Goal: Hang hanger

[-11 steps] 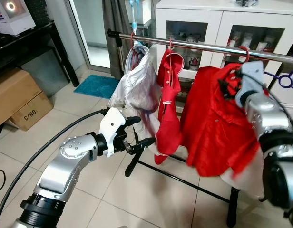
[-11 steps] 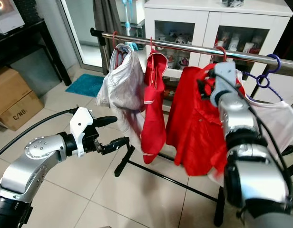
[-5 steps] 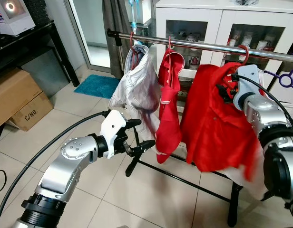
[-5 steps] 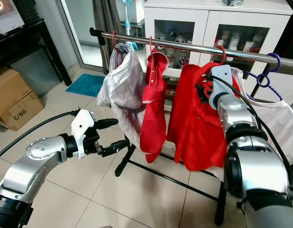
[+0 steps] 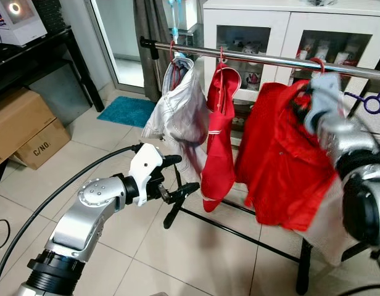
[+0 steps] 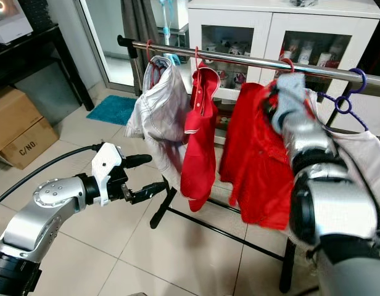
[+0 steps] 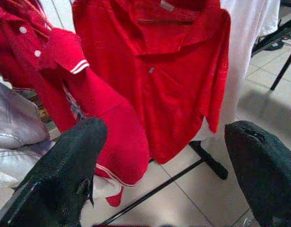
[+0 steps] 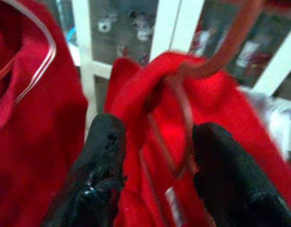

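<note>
Tiled floor (image 5: 196, 259) and a white cabinet (image 5: 270, 31) frame a metal rail (image 5: 264, 59) carrying 4 garments. From the head views, the red hanger (image 6: 287, 63) hooks the rail, bearing a red shirt (image 5: 282, 160); the right gripper (image 6: 289, 92) is raised at its collar, blurred. The left gripper (image 5: 177, 176) hovers lower, fingers spread. At the right wrist, 2 fingers (image 8: 105, 142) straddle the hanger's neck, apart.

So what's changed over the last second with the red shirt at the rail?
The right gripper has barely moved, with the red shirt on its hanger up at the rail, and the hook now looks on or just at the rail. The fingers remain at the shirt's collar. The left gripper stays open and empty in front of the rack; the other garments hang as before.
</note>
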Controlling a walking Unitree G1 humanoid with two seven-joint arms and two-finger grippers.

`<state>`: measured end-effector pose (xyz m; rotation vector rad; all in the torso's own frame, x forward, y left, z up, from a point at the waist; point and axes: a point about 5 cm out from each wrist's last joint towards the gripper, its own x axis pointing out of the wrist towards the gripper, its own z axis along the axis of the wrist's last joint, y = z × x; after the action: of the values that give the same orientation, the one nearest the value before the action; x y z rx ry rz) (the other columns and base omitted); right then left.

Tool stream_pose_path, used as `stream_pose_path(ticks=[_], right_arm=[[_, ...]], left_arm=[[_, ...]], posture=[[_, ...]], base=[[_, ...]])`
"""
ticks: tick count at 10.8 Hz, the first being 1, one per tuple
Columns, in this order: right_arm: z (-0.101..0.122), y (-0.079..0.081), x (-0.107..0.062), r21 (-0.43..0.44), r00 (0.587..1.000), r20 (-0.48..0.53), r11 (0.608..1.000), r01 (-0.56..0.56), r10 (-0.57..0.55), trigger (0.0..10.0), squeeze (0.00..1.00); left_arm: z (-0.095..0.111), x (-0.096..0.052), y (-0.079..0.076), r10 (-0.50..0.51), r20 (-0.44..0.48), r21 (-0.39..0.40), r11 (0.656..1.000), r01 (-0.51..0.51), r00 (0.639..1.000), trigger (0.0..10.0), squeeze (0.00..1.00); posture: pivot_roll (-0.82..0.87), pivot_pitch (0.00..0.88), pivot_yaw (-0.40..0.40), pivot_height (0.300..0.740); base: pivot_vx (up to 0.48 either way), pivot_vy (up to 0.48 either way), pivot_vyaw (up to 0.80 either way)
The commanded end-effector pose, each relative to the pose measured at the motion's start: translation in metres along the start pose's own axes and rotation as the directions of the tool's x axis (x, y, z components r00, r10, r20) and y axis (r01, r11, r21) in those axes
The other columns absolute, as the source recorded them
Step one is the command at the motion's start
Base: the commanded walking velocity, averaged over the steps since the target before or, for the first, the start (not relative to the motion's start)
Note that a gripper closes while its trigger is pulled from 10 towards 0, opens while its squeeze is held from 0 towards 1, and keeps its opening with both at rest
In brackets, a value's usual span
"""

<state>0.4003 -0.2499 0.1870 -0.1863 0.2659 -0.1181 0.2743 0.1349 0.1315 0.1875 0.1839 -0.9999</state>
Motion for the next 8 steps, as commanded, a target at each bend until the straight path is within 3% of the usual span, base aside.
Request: stream_pose_path(ticks=[1,5,8], right_arm=[[0.003,0.000,0.000,0.008,1.000,0.002,1.000,0.009,-0.009,4.4,0.00],[-0.006,-0.006,-0.001,-0.009,0.999,-0.015,0.999,0.043,-0.043,4.8,0.00],[-0.015,-0.003,-0.001,-0.010,0.999,-0.029,0.999,0.040,-0.040,3.7,0.00]], left_arm=[[0.001,-0.002,0.001,0.005,-0.013,0.028,1.000,-0.004,1.000,10.0,0.27],[-0.003,-0.007,-0.005,-0.029,-0.037,0.030,0.999,0.030,0.999,10.0,0.27],[0.007,-0.017,-0.008,-0.043,-0.044,0.036,0.998,0.045,0.998,10.0,0.27]], posture=[[-0.07,0.000,0.107,0.740],[-0.05,0.056,0.125,0.740],[-0.02,0.108,0.118,0.740]], base=[[0.000,0.000,0.00],[0.000,0.000,0.00],[0.000,0.000,0.00]])
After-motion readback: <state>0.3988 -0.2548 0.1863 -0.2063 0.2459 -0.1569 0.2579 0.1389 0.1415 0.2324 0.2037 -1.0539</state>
